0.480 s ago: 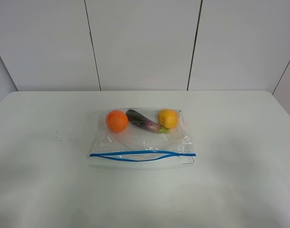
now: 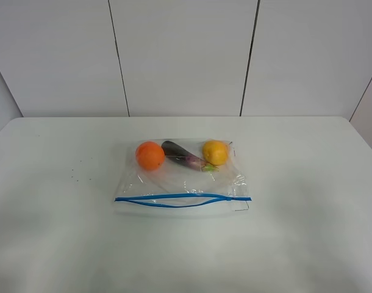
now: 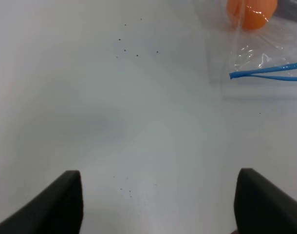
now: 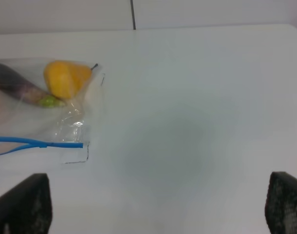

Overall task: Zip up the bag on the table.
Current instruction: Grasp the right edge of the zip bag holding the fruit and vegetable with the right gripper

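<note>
So the clear, crinkly rectangular plastic zip-lock bag [image 2: 181, 180] is lying flat around the middle of the big plain white matte table [image 2: 308, 220]. Its thin blue zipper strip [image 2: 183, 200] is running along the edge nearest the high camera. The two blue lines are bowing apart through the middle and meeting at both ends, so the mouth is gaping there.

Inside, along the far edge, a round orange fruit [image 2: 150, 155] is sitting on the left. A dark purple eggplant [image 2: 183, 156] is lying at a slant in the middle, and a yellow fruit [image 2: 215, 152] is sitting on the right, just beside the eggplant's green stem end.

The left gripper [image 3: 160, 204] is hanging over bare table with its black jaws spread wide, gripping nothing, well apart from the bag's corner on the orange side. The right gripper [image 4: 156, 207] is doing the same thing on the other side, jaws wide and empty, well apart from the corner by the yellow fruit.

A few tiny dark specks [image 2: 76, 177] are dotting the table left of the bag. A white panelled wall [image 2: 180, 55] is standing behind it all.
</note>
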